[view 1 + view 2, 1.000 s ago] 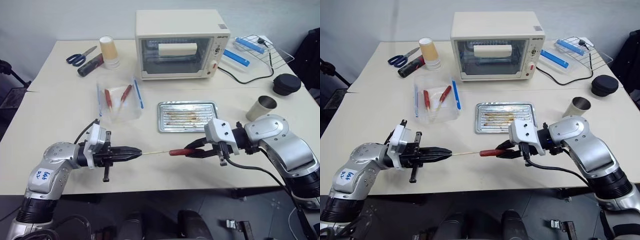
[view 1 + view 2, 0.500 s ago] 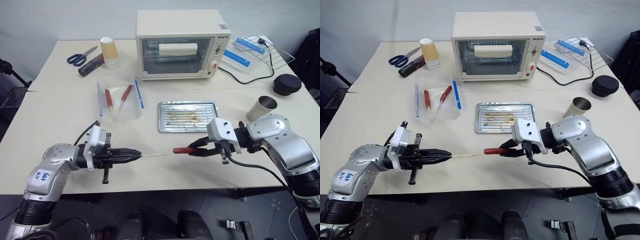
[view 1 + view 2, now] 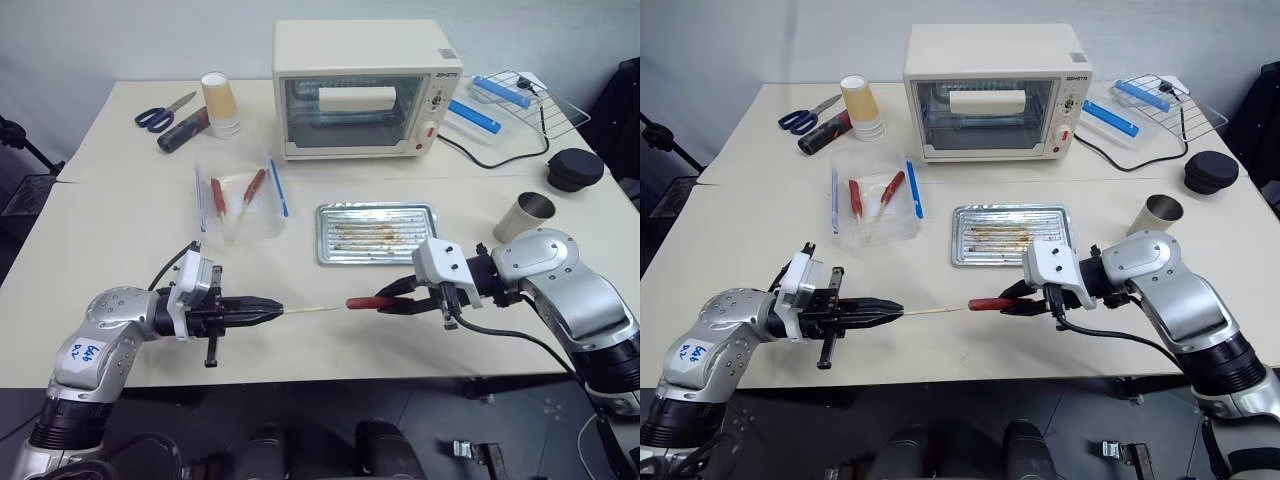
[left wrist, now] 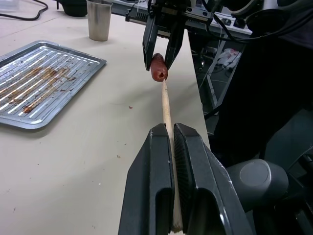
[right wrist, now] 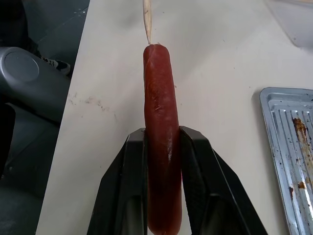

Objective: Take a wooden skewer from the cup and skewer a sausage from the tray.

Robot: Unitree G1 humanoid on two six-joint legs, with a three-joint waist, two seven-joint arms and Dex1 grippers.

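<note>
My left gripper [image 3: 276,309] is shut on the wooden skewer [image 3: 312,310], which points level toward the right over the table's front edge. My right gripper [image 3: 388,301] is shut on the dark red sausage [image 3: 362,302], held end-on to the skewer. In the right wrist view the skewer's tip [image 5: 146,22] meets the sausage's [image 5: 160,127] free end; how deep it sits I cannot tell. The silver tray [image 3: 325,258] lies just behind, holding only grease stains. The metal cup [image 3: 523,215] stands to the right of the tray.
A clear box [image 3: 238,205] with two more sausages lies left of the tray. A toaster oven [image 3: 360,85] stands at the back, with paper cups [image 3: 220,100] and scissors [image 3: 160,112] at the back left. A wire rack [image 3: 520,95] and black lid [image 3: 573,167] sit at the right.
</note>
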